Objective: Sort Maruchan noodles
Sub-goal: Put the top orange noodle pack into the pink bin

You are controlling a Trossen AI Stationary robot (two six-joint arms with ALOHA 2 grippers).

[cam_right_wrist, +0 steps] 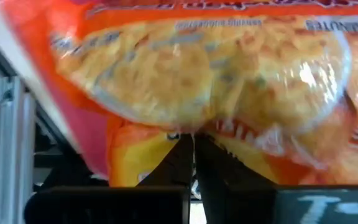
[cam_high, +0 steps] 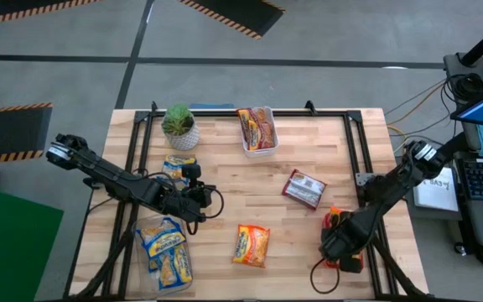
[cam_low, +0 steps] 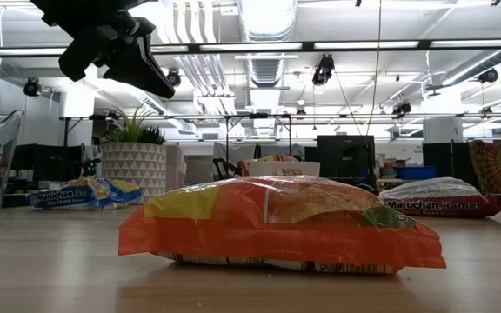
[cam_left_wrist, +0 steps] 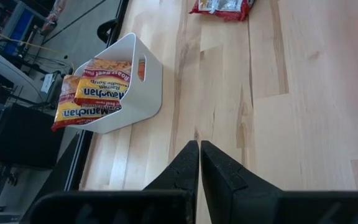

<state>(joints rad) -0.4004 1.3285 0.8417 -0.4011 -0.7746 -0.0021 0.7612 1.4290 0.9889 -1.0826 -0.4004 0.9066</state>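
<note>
Maruchan noodle packets lie spread over the wooden table (cam_high: 225, 180). An orange one (cam_high: 251, 245) lies flat near the front and a maroon one (cam_high: 303, 189) to the right of centre. A blue-yellow one (cam_high: 177, 168) lies by the potted plant (cam_high: 179, 126). My right gripper (cam_high: 340, 242) is at the table's right edge, shut on another orange packet (cam_right_wrist: 216, 74). My left gripper (cam_left_wrist: 199, 144) is shut and holds nothing, raised above bare wood left of centre. A white bin (cam_left_wrist: 120, 84) holds orange-yellow packets. My right gripper pinches the orange packet's plastic film (cam_right_wrist: 191, 127) between its two fingertips, where the wrapper puckers inward. The fingers slant steeply down onto it from above. The packet spreads wide on both sides of the tips. The arm hides whether it is clear of the table.
A clear bin (cam_high: 166, 252) at the near left holds blue-yellow packets. The white bin (cam_high: 257, 128) stands at the far edge, right of the plant. Black frame rails (cam_high: 360, 159) run along the table's sides. Bare wood lies in the middle of the table.
</note>
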